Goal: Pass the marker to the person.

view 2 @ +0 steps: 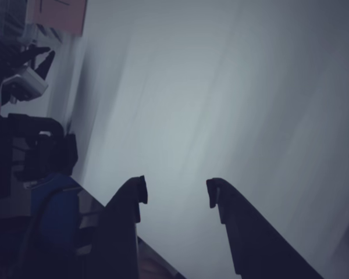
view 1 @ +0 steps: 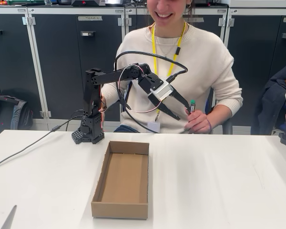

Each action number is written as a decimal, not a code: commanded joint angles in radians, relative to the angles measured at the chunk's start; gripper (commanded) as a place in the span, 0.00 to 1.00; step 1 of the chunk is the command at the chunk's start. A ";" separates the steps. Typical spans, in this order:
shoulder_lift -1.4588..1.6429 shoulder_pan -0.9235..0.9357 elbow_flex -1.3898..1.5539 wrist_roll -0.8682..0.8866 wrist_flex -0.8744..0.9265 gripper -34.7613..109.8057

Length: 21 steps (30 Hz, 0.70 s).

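**Marker in the person's hand, pincer spread beside it**

In the fixed view, the black five-joint arm (view 1: 93, 105) stands on its base at the left-centre of the white worktop (view 1: 219, 181) and reaches to the right, its forearm sloping down toward the centre-right of the frame. The black two-finger pincer (view 1: 186, 110) ends just beside the person's hand (view 1: 198, 121). Its fingers are spread and nothing sits between them; the wrist view shows the two dark fingertips (view 2: 136, 192) well apart against a blurred pale background.

The slim marker with a dark barrel and a green cap (view 1: 192, 106) stands nearly upright in that hand, cap uppermost, just right of the pincer's tips. Whether a fingertip touches the barrel cannot be told from this angle.

The person in a cream knit sweater with a yellow lanyard (view 1: 200, 62) sits behind the far edge of the worktop, in the upper centre of the frame, the forearm resting near the edge.

An open, shallow brown cardboard box (view 1: 121, 179) lies on the worktop in the lower centre of the fixed view, in front of the arm's base. Dark grey cabinet doors (view 1: 62, 62) line the background, and a black cable (view 1: 24, 149) trails from the base toward the left edge.
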 commanded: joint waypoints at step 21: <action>0.087 0.020 0.003 0.014 -0.009 0.41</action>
